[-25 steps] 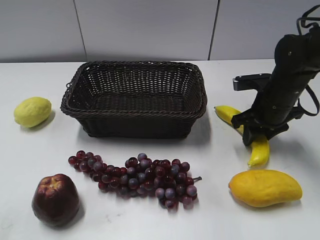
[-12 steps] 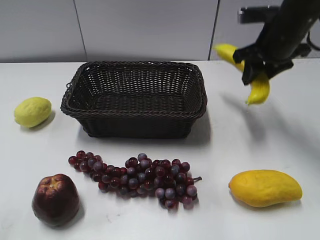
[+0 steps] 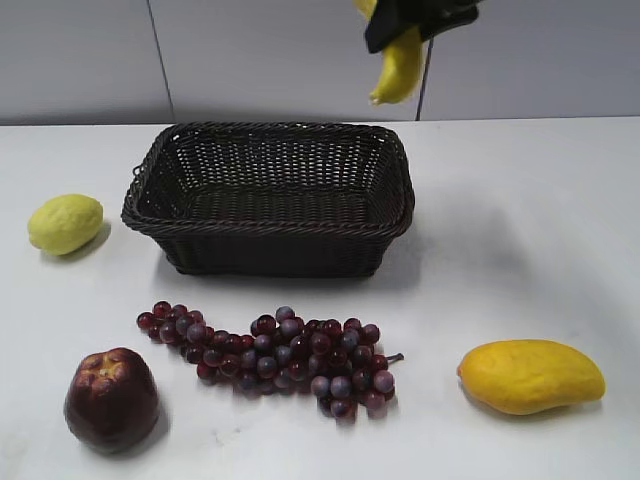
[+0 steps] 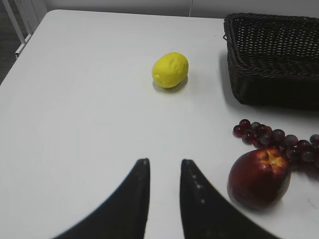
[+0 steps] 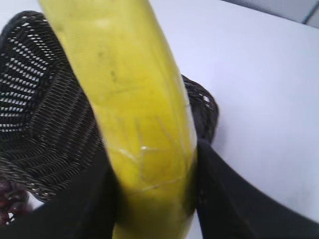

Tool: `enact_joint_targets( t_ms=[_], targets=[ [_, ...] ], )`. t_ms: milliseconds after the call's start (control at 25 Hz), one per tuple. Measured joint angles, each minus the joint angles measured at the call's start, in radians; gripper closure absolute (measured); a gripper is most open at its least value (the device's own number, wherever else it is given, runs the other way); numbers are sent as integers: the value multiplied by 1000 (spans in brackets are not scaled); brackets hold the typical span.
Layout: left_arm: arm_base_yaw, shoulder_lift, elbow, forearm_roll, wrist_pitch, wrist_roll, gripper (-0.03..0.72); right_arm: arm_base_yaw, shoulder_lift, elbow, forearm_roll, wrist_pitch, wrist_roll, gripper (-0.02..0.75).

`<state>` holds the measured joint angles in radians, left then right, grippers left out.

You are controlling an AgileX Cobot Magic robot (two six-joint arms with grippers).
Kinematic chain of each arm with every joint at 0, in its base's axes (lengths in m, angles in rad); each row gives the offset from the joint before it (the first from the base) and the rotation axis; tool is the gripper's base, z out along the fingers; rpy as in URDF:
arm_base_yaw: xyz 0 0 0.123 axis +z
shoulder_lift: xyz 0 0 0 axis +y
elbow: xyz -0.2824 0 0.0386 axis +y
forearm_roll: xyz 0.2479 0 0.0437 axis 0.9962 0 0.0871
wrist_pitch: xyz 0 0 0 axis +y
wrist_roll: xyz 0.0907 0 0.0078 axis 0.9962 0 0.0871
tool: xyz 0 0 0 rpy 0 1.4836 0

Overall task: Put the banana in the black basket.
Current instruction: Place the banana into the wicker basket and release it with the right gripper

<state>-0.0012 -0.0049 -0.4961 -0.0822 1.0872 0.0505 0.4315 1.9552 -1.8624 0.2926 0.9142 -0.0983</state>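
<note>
The banana [image 3: 398, 68] is a bright yellow curved fruit held high in the air at the top edge of the exterior view, above the back right corner of the black basket [image 3: 268, 196]. My right gripper [image 3: 418, 20] is shut on it. In the right wrist view the banana [image 5: 134, 109] fills the middle between the jaws [image 5: 152, 189], with the basket [image 5: 45, 114] below to the left. My left gripper [image 4: 163, 169] is open and empty, high over the table; it does not show in the exterior view.
A lemon [image 3: 65, 223] lies left of the basket. Red grapes [image 3: 275, 355] lie in front of it, a dark red apple [image 3: 111, 397] at the front left, and an orange-yellow mango [image 3: 530, 375] at the front right.
My right gripper has lifted the banana off the table at the right and carried it up and to the left, to above the basket's back right corner. The left gripper has not visibly changed.
</note>
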Motion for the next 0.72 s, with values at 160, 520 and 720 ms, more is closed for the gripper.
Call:
enact_joint_targets(
  t_ms=[160,520,720],
  targets=[
    [0,0,0,0,0,0,484,68,57,-1,3,-49,-12,386],
    [0,0,0,0,0,0,484,129,221,-1,3,-80,-32,386],
    [0,0,0,0,0,0,484,130,255,-1,-20,-120,-34,315]
  ],
)
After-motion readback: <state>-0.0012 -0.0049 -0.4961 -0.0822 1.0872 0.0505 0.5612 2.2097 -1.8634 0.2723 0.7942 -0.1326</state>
